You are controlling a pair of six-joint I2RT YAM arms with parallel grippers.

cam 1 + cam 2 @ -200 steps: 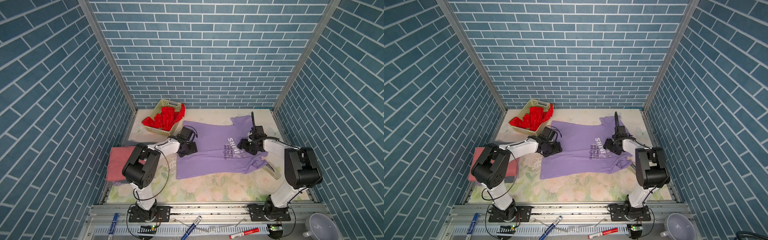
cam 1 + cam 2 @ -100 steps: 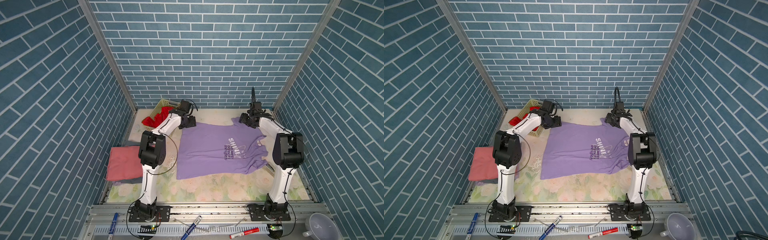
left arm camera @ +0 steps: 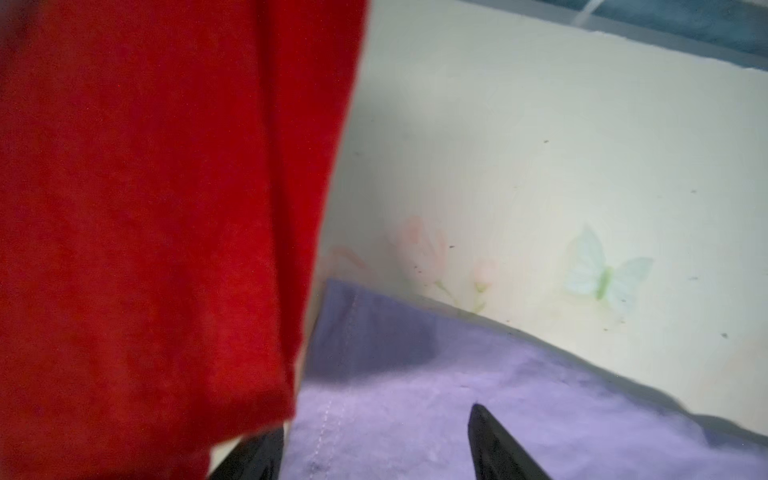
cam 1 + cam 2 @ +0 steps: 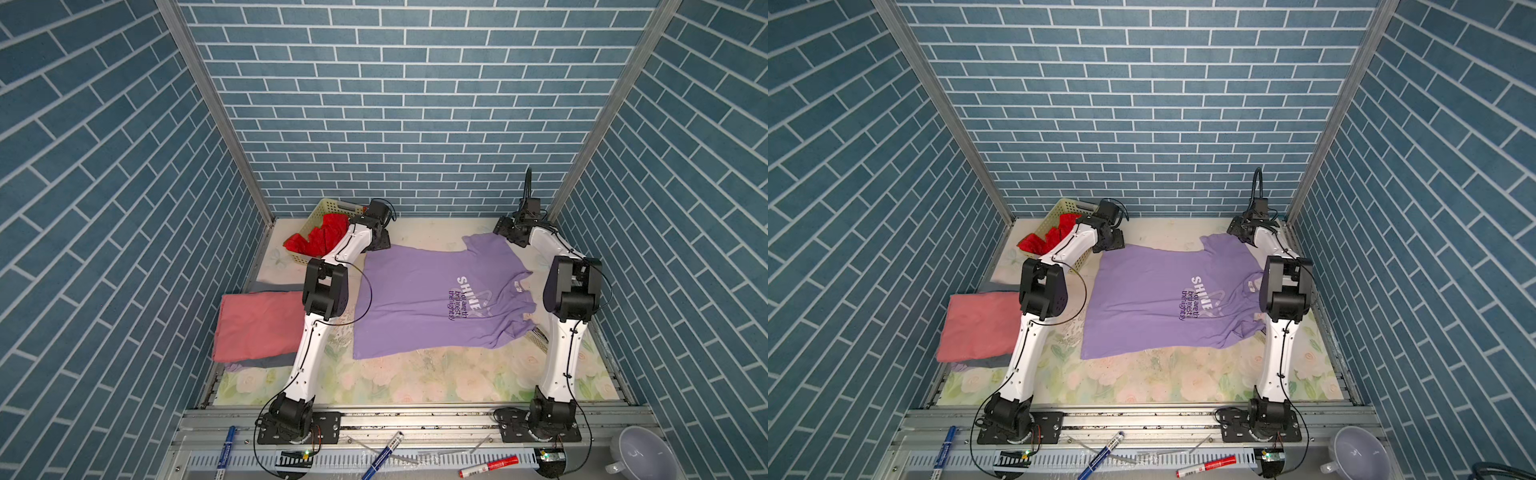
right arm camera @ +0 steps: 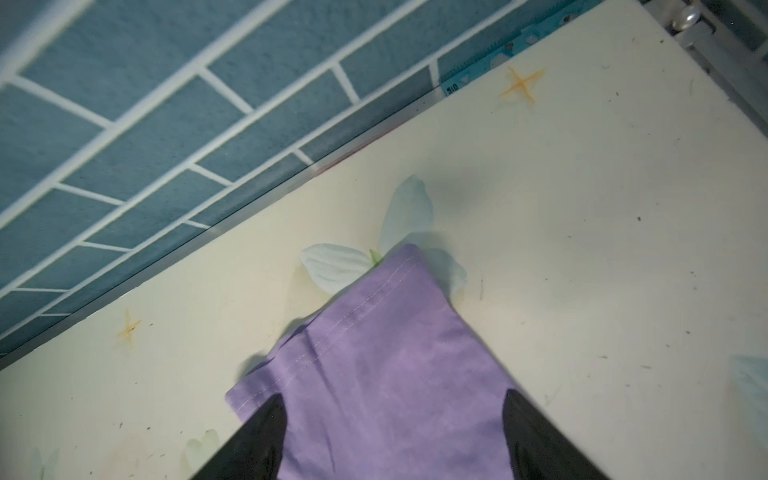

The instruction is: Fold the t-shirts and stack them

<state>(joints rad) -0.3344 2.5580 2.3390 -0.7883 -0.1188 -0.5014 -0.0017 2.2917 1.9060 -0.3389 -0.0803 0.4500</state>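
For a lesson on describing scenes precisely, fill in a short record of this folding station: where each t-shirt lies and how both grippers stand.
purple t-shirt: spread flat on the floral table, print up, collar toward the right arm
left gripper: open, over the shirt's far hem corner, next to the basket
right gripper: open, over the shirt's far sleeve
red t-shirt: crumpled in the pale yellow basket, spilling over its rim
pink t-shirt: folded, at the table's left edge
grey t-shirt: under the pink one
purple shirt's folding: not yet begun
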